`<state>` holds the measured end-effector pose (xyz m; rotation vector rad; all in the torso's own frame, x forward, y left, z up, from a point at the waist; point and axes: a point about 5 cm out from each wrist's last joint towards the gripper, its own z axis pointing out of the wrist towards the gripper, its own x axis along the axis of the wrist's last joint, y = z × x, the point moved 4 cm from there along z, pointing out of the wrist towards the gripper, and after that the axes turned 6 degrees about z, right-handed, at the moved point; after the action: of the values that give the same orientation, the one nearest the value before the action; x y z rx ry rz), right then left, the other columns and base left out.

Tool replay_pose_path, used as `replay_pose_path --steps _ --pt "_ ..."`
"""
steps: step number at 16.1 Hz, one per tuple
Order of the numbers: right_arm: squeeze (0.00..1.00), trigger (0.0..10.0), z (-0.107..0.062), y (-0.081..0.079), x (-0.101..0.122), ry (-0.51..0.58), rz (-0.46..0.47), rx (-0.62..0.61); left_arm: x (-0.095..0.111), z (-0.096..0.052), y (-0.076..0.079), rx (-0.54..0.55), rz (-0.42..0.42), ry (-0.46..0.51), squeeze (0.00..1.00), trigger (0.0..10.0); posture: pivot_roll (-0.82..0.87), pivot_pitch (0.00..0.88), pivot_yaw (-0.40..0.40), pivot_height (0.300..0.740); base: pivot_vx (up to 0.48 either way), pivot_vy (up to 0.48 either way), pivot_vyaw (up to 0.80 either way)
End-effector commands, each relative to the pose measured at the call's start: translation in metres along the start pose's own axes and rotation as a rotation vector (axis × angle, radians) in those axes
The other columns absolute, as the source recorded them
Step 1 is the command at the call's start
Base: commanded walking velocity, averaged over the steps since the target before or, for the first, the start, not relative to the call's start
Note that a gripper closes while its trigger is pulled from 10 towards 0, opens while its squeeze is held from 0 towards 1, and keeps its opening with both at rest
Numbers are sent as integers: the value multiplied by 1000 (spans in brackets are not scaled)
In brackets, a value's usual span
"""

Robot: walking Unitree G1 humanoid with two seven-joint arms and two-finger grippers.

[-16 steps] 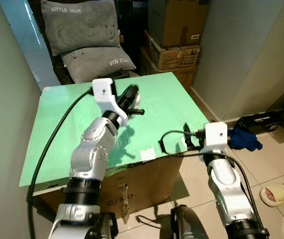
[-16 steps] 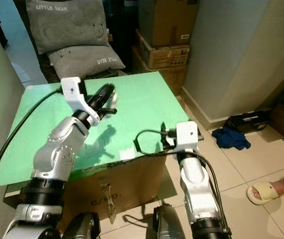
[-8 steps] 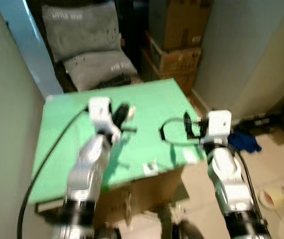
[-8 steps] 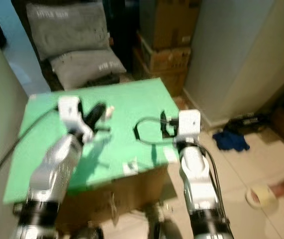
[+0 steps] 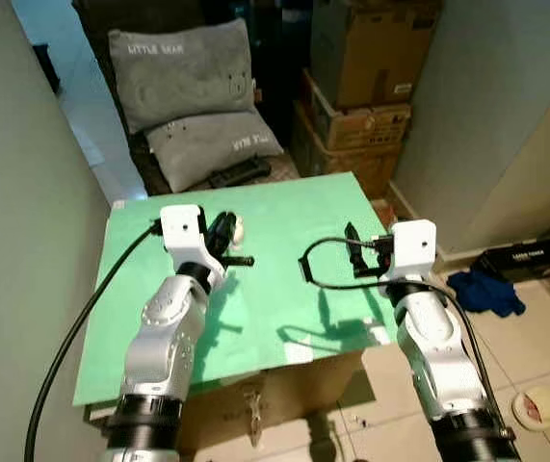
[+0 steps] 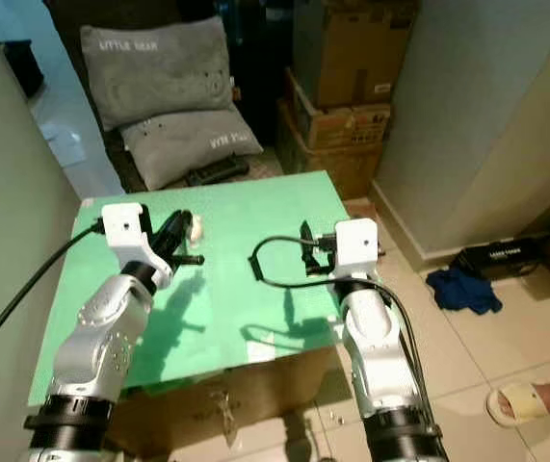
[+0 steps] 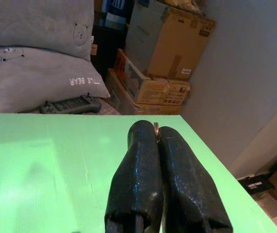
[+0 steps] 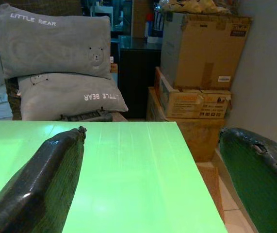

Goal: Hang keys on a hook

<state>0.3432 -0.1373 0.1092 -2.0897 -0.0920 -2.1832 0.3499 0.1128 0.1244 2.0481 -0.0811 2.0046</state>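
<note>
My left gripper (image 5: 226,229) hovers over the back left part of the green tabletop (image 5: 284,298), shut. A small coppery ring of the keys (image 7: 156,127) peeks out between its fingertips, and a pale tag (image 5: 239,229) shows beside the tips. My right gripper (image 5: 352,252) is held above the table's right side, open, its two fingers (image 8: 46,179) wide apart with nothing between them.
The green top lies on a cardboard box. Behind it are grey pillows (image 5: 183,72), a black remote (image 5: 241,171) and stacked cartons (image 5: 371,48). A wall (image 5: 14,241) runs close on the left. On the floor at right lie a blue cloth (image 5: 486,292) and a person's sandalled foot (image 5: 549,404).
The camera has shifted, so the table now sits farther off and lower in the picture. The right gripper has come from the table's front corner to above its right side. The left stays shut.
</note>
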Motion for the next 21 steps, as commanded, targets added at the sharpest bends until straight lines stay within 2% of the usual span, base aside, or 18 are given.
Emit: replay_pose_path --steps 1,5,14,17,20,21 --pt "192 10000 0 2 -4 -19 2 -10 6 1 -1 15 20 20 0 10000 -78 0 27 740 0 0 0" --pt "176 10000 -1 0 -10 -42 7 -1 10 5 -2 35 126 22 0 10000 -69 0 21 740 -66 0 0" --pt "180 10000 2 -4 -14 -64 4 21 16 9 5 18 142 49 0 10000 -67 0 13 740 -299 0 0" --pt "188 10000 3 -4 -14 -68 6 18 18 11 12 -6 161 61 0 10000 -70 0 15 740 -305 0 0" --pt "208 10000 3 -4 -14 -64 5 24 22 10 17 -24 142 84 0 10000 -72 0 16 740 0 0 725" --pt "208 10000 2 -4 -14 -64 5 26 24 10 19 -33 158 95 0 10000 -71 0 16 740 0 0 663"
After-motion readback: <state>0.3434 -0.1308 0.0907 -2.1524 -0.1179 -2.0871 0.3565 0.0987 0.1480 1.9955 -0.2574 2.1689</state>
